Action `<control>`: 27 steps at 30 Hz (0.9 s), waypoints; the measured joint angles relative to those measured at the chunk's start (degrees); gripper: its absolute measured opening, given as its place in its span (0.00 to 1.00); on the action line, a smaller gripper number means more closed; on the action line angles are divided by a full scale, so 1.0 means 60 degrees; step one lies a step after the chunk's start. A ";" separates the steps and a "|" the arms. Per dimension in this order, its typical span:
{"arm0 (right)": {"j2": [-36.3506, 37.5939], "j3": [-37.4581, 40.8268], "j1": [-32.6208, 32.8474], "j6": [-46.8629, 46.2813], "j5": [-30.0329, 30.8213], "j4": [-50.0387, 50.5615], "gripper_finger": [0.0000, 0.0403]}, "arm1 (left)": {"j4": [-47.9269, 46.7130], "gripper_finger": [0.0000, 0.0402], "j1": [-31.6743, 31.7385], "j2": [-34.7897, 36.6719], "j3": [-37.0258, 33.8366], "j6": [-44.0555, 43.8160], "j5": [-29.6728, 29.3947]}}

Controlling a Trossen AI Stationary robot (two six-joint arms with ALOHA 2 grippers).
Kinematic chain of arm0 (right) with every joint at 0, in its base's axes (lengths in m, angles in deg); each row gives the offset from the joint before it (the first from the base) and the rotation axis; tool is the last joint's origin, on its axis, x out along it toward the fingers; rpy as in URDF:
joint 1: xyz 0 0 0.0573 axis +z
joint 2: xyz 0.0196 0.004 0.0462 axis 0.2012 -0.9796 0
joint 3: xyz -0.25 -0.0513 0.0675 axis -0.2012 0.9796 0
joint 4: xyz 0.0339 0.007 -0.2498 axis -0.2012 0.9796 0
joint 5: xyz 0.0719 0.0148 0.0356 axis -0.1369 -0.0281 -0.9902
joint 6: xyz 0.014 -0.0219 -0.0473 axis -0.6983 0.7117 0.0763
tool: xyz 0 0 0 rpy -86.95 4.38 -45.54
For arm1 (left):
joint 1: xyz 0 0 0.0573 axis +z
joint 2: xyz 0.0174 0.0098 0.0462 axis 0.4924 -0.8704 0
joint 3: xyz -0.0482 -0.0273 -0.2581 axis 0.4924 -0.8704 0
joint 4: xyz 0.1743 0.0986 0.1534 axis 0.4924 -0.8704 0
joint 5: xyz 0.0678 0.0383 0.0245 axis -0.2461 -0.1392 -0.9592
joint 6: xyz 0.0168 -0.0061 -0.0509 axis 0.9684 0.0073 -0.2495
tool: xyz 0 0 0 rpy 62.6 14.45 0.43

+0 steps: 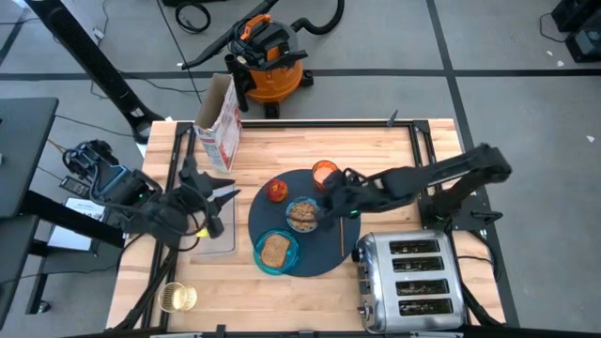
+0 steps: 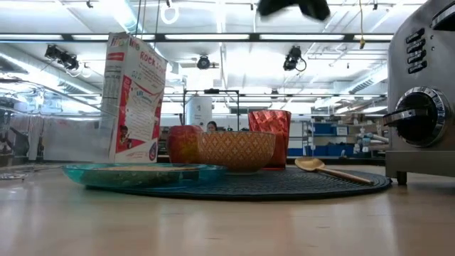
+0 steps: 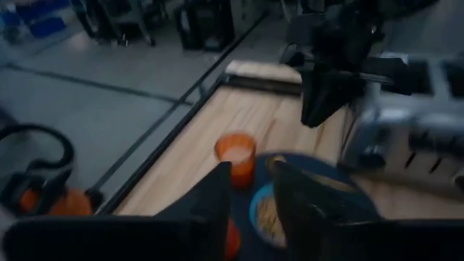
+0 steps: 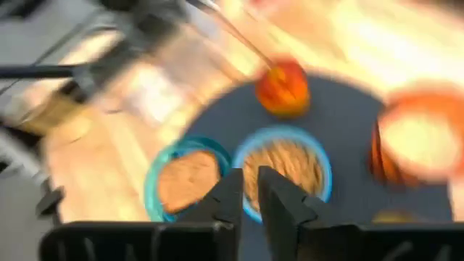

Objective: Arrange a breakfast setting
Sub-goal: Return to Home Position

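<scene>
The dark round mat [image 1: 324,261] lies mid-table. On it rest the red apple [image 1: 278,190], the orange cup [image 1: 325,172], the small blue bowl [image 1: 302,214] holding cereal, and the teal dish [image 1: 276,252] holding toast. The gold spoon [image 2: 334,171] lies flat on the mat's right part. My right gripper [image 4: 249,190] hovers above the bowl, open by a narrow gap with nothing between its fingers. My left gripper [image 1: 223,194] is raised over the table's left part, open and empty, pointing toward the mat.
A cereal box [image 1: 218,124] stands at the far left of the table. A steel toaster [image 1: 408,282] sits at the near right, beside the mat. A clear tray [image 1: 218,239] lies under the left arm, and a small gold round thing [image 1: 177,299] sits near the front left corner.
</scene>
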 joint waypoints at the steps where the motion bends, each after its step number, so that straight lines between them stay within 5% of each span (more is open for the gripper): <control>1: 0.0229 0.0000 0.0065 0.0689 0.0027 -0.0210 0.11 | 0.0518 0.25 0.0117 -0.0031 0.0001 0.0440 0.0003; 6: 0.1324 0.0030 0.0293 0.3057 0.0617 -0.0583 0.02 | 0.2990 0.04 0.0942 -0.0046 0.0000 0.1901 0.0840; 9: 0.2037 0.0512 0.0439 0.4331 0.1095 -0.1603 0.02 | 0.3444 0.03 0.1341 -0.0048 0.0000 0.1947 0.1284; 12: 0.2738 0.1305 0.0447 0.5301 -0.0100 -0.2698 0.01 | 0.3714 0.02 0.1626 -0.0047 0.0000 0.1989 0.1839; 20: 0.4796 0.3721 -0.0714 0.6297 -0.5088 -0.6965 0.01 | 0.7564 0.02 0.2707 -0.0349 0.0016 0.4450 0.6011; 27: 0.6125 0.3982 -0.1410 0.6691 -0.5387 -0.6810 0.07 | 0.8209 0.07 0.3292 -0.0310 0.0015 0.4864 0.5813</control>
